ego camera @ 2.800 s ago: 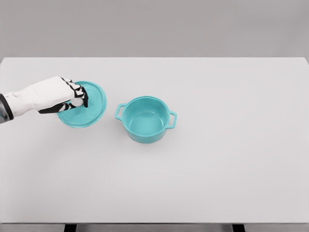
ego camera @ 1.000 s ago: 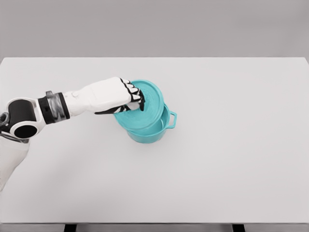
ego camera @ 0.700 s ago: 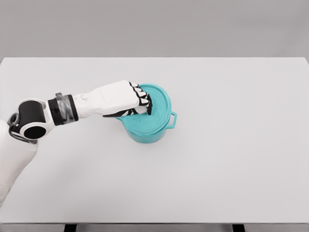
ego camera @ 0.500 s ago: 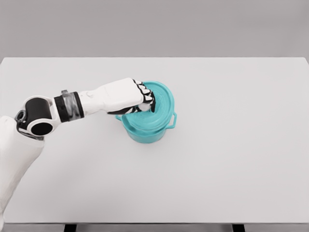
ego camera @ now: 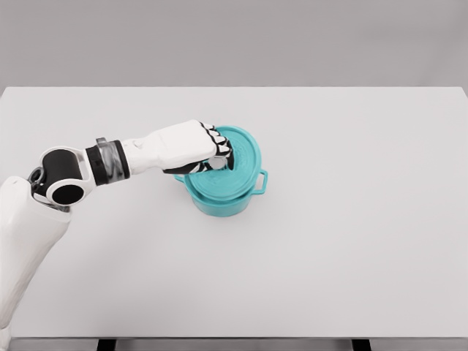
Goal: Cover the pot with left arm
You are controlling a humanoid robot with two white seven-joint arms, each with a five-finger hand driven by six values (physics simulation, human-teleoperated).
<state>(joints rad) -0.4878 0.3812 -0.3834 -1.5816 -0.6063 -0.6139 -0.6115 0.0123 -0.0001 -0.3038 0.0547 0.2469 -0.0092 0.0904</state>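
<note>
White table (ego camera: 351, 256), grey wall behind. Head view: you see the teal pot (ego camera: 219, 201) standing left of centre, one side handle showing at its right. Teal lid (ego camera: 238, 172) sits over the pot mouth, slightly tilted. L hand (ego camera: 194, 150) comes in from the left, fingers (ego camera: 221, 152) curled round lid's knob. R arm out of shot.
</note>
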